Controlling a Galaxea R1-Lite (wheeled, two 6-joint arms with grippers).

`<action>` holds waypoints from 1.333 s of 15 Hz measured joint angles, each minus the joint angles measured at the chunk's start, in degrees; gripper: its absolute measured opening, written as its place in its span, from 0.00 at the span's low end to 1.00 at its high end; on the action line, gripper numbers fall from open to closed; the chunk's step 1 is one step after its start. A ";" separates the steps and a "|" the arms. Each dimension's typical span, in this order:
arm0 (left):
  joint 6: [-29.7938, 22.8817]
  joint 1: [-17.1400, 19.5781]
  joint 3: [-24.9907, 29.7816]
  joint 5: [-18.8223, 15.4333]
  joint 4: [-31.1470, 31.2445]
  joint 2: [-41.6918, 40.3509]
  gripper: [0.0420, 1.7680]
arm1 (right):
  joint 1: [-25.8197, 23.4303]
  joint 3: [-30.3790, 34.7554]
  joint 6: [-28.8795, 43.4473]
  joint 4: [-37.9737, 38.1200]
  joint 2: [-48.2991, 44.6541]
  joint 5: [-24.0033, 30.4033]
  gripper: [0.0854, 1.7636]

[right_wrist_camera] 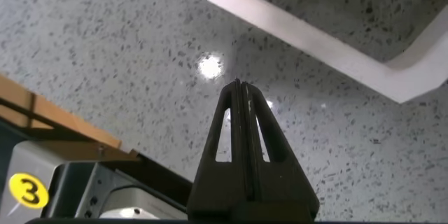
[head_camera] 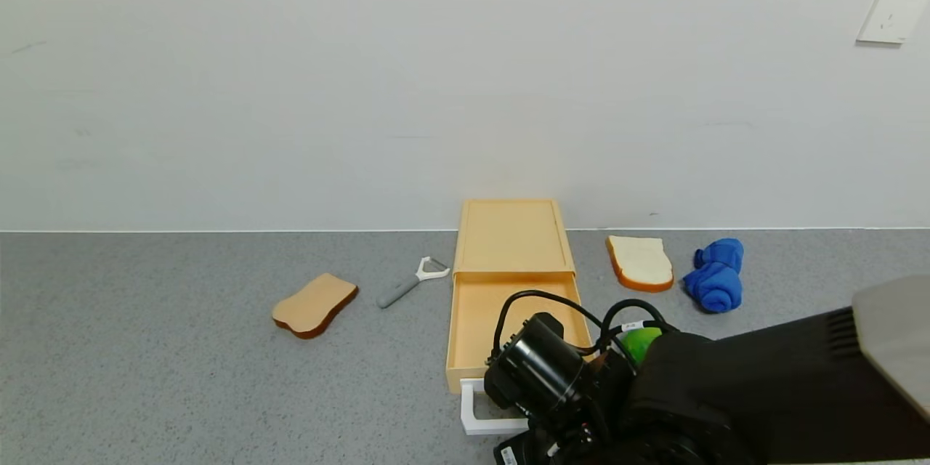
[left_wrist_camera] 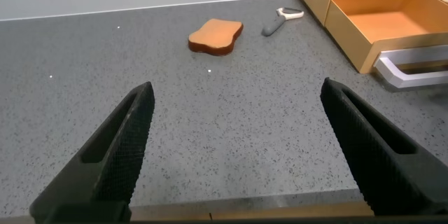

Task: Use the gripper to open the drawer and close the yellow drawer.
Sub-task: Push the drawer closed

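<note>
The right gripper [right_wrist_camera: 238,87], fingers pressed together and holding nothing, hangs just beside the white loop handle [head_camera: 476,407] of the yellow drawer [head_camera: 508,290], whose tray stands pulled out toward the robot from its box by the wall. To close it well, push squarely on the handle's middle, straight toward the wall. The left gripper [left_wrist_camera: 238,147] idles, fingers apart, well left of the drawer.

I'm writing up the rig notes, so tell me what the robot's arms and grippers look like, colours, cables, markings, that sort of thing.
The right arm is black with a grey outer shell. At its wrist sit a black cylindrical camera, looping black cables and a green patch. The right gripper has black, triangular, cut-out fingers. The left gripper has black fingers with ridged pads.
</note>
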 joint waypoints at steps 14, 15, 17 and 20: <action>0.00 0.00 0.00 0.02 0.00 0.00 0.97 | -1.21 -2.65 1.32 -0.55 3.84 -2.10 0.02; 0.00 0.00 0.00 0.02 0.00 0.00 0.97 | -1.40 -2.76 1.33 -0.63 4.05 -2.18 0.02; 0.00 0.00 0.00 0.00 0.00 0.00 0.97 | -1.76 -3.17 1.27 -0.68 4.38 -2.23 0.02; 0.00 0.00 0.00 0.02 -0.02 0.00 0.97 | -2.30 -3.95 1.21 -0.55 4.58 -2.23 0.02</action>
